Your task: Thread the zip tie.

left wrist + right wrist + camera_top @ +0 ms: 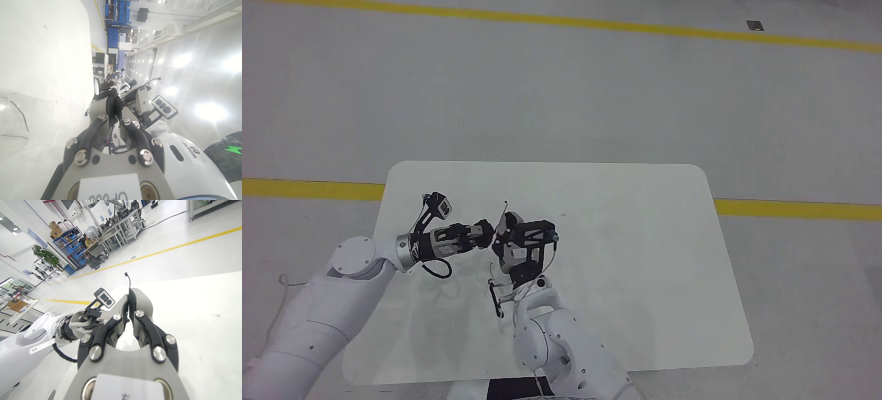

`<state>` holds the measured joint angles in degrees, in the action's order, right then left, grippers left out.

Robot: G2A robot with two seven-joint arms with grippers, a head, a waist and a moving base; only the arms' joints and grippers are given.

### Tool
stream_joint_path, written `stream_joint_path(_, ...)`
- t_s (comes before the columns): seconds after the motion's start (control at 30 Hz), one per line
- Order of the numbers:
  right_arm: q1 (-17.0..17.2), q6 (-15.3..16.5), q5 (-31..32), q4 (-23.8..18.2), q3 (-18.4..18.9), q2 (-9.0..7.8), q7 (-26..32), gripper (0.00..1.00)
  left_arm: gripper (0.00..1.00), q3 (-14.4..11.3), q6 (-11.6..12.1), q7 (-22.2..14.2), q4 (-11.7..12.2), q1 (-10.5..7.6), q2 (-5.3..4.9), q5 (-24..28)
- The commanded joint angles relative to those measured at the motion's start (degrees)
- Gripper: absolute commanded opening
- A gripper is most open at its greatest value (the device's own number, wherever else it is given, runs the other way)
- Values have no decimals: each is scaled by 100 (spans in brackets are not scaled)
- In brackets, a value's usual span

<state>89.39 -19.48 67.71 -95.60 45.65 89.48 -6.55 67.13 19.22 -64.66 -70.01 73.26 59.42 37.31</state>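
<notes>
Top view: right gripper (508,238) held above the white table (662,200). Left gripper (484,235) is tip to tip with it, on its left side. Zip tie (505,211) is a thin black sliver sticking out of the right gripper.

Left wrist view: left fingers (103,106) pressed together; cannot tell whether anything sits between the black pads. Tie strap curves out beyond the right gripper.

Right wrist view: right fingers (140,298) clamped on the tie. A short length with the square head stands clear of the right gripper's tips.
</notes>
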Motion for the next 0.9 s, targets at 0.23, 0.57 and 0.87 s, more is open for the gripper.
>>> stream_joint_path(0.23,12,0,18,-36,38,17,105,0,0,0,0,0,0,0,0,0)
stream_joint_path(0.57,-30,0,25,24,-14,18,181,0,0,0,0,0,0,0,0,0)
stream_joint_path(0.87,5,0,100,10,31,22,299,0,0,0,0,0,0,0,0,0)
